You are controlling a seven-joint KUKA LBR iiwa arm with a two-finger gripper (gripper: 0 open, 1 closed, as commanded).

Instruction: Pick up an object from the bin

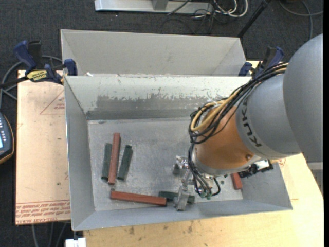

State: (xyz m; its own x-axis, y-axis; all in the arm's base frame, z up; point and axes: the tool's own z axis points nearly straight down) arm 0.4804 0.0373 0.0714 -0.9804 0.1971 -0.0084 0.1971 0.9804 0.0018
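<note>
1 red stick (236, 181) mostly under arm (267, 122); arm cropped rt.

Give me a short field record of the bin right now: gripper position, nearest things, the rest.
bin: grey metal bin, few loose sticks
gripper: gripper low at the front wall, right of centre
nearest: short dark green block just left of it, at the right end of a long red-brown stick
left group: shorter red-brown stick between two dark green sticks, side by side
right: small red piece beside the arm
grasp: cannot tell
</note>
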